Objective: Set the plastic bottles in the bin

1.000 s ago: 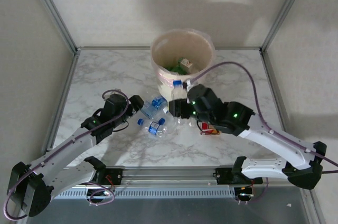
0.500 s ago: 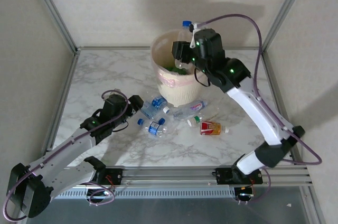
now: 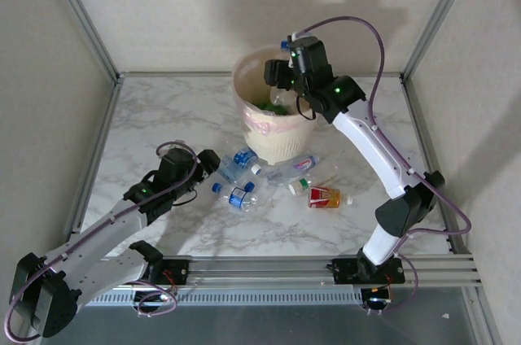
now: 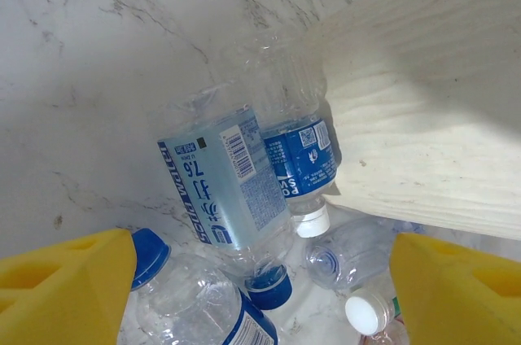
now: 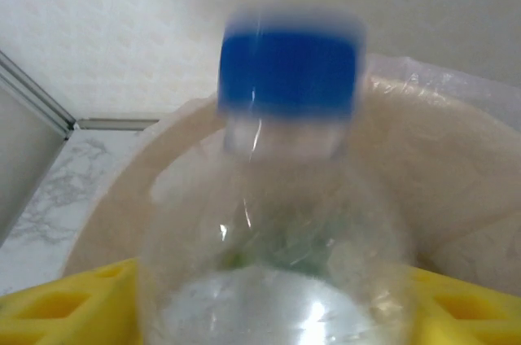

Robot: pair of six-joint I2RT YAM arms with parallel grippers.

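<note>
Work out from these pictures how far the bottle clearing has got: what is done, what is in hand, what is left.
Done: a green bottle lies inside the bin. In hand: the right gripper holds a blue-capped clear bottle over the bin, not yet dropped. Left: several loose bottles, a red-labelled bottle among them, lie on the table before the bin; the open left gripper hovers over them.

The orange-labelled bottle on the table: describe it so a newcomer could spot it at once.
Find the cream bin at the back of the marble table. Among the bottles lying in front of it, take the bottle farthest right. It alone looks red-orange; its neighbours are clear with blue or green.
</note>
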